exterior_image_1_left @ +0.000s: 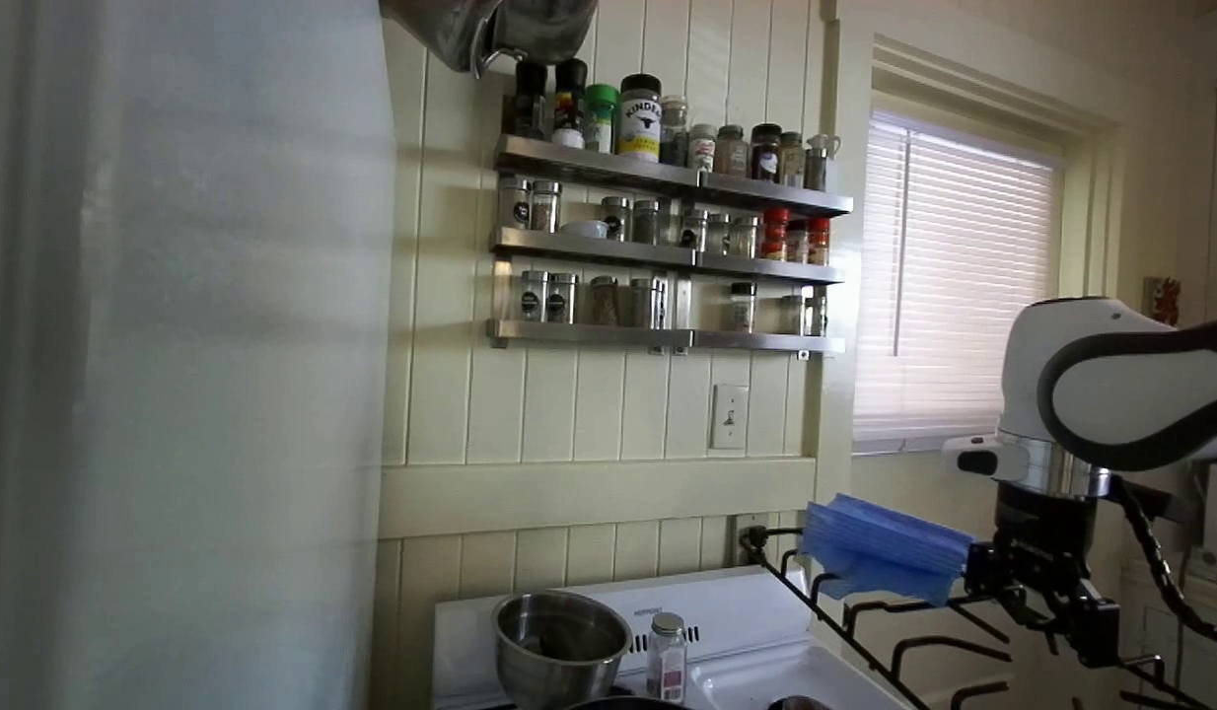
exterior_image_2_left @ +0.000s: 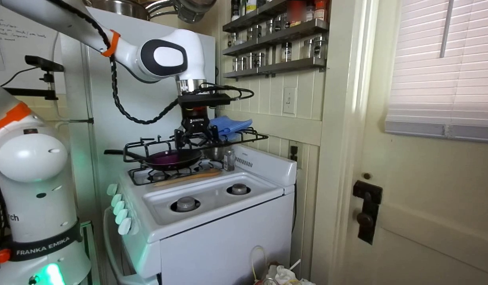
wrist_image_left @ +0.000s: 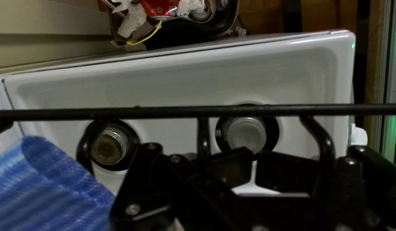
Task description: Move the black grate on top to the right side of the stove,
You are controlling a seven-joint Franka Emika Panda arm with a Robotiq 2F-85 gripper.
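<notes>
You have the grate above the stove, the pan at the stove's left, and the utensil between it and the right burners.

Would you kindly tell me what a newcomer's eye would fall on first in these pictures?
Probably the grate, held by the jaws in the air above the stove. Next, I'd guess, the bright blue cloth beside the jaws, toward the stove's back. Below, on the stove's right half seen from its front, the front burner and rear burner sit bare.
</notes>
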